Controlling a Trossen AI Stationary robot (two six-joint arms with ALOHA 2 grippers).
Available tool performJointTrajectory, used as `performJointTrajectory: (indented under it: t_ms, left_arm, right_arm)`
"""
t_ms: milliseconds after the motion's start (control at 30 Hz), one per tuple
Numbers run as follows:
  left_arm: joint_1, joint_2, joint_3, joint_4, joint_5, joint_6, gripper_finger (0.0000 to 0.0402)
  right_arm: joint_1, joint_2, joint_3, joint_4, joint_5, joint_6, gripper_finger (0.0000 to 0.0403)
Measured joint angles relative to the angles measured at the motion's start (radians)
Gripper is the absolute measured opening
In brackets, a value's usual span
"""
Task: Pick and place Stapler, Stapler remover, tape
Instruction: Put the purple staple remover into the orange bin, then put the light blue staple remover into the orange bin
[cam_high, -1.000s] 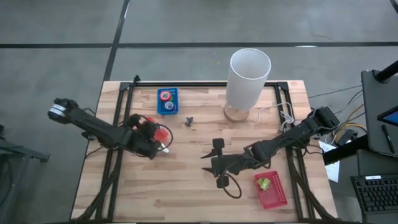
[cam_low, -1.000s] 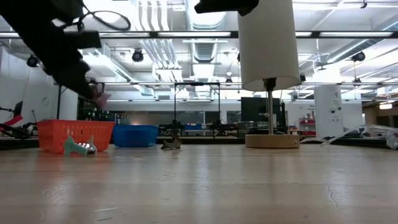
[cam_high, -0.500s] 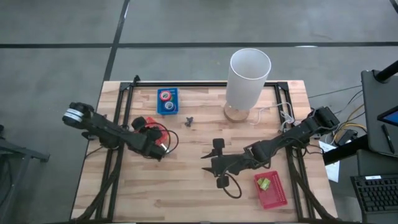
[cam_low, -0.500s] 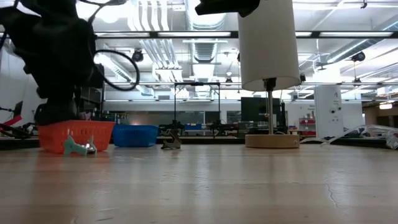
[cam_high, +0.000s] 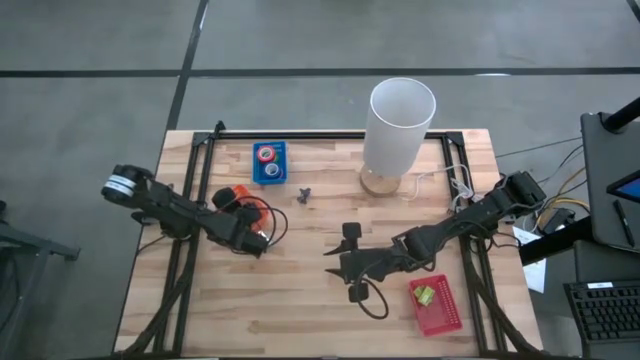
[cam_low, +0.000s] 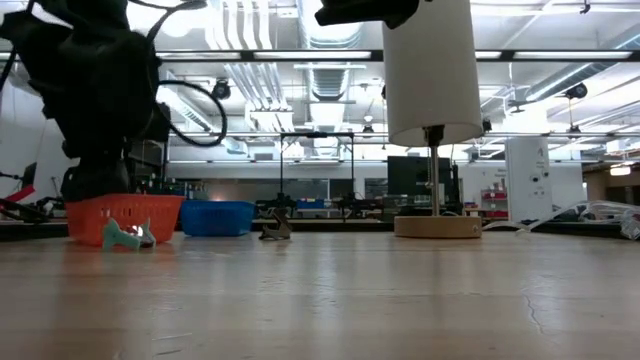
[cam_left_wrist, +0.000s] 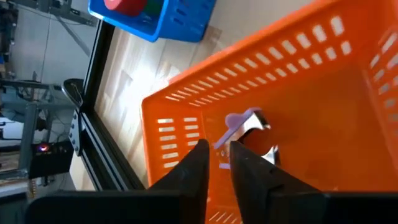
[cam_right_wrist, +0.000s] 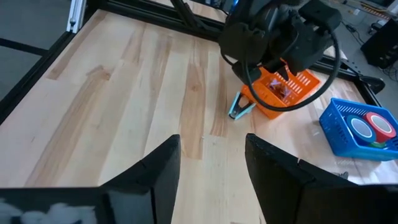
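Observation:
My left gripper (cam_left_wrist: 219, 149) reaches down into the orange basket (cam_left_wrist: 348, 118) at the table's left (cam_high: 238, 196), opening, having just let go of a pale purple stapler remover with silver claws (cam_left_wrist: 249, 124). A small teal and silver tool (cam_right_wrist: 239, 106) lies on the wood beside that basket (cam_low: 122, 235). The blue basket (cam_high: 270, 162) near the far edge holds a red tape roll (cam_right_wrist: 379, 124) and a blue one (cam_right_wrist: 356, 127). A small dark piece (cam_high: 305, 193) rests on the table to its right. My right gripper (cam_right_wrist: 212, 140) hangs open over the table's middle (cam_high: 345, 262). My left gripper has parted its two fingers and released the stapler remover, coming from above and pointing down into the orange basket. The silver claws are past the fingertips, in the basket; whether they rest on its floor, I cannot tell.
A tall white lamp (cam_high: 400, 125) stands on a round wooden base near the far edge, right of centre. A red basket with yellow-green pieces (cam_high: 435, 305) sits at the near right. Bare wood lies between the two arms and along the near edge.
My left gripper has gone down from above the table into the orange basket, carrying the purple piece with it, and the arm has tipped more steeply downward. My right arm has kept still.

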Motion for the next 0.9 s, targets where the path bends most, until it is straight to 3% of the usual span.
performJointTrajectory:
  t_ms: [233, 433, 633, 900]
  left_arm:
    - [-0.015, -0.019, 0.107, 0.002, 0.054, 0.041, 0.0108]
    - [-0.089, -0.024, 0.182, 0.152, 0.205, 0.268, 0.0121]
    - [-0.146, -0.023, 0.161, 0.269, 0.392, 0.371, 0.0117]
    - [-0.154, -0.022, 0.092, 0.265, 0.407, 0.37, 0.0117]
  right_arm:
    - [0.0, 0.0, 0.0, -0.001, 0.0, 0.002, 0.0173]
    - [0.0, 0.0, 0.0, -0.002, 0.0, 0.002, 0.0175]
    - [0.0, 0.0, -0.002, -0.013, 0.0, 0.024, 0.0173]
    - [0.0, 0.0, -0.004, -0.023, 0.0, 0.028, 0.016]
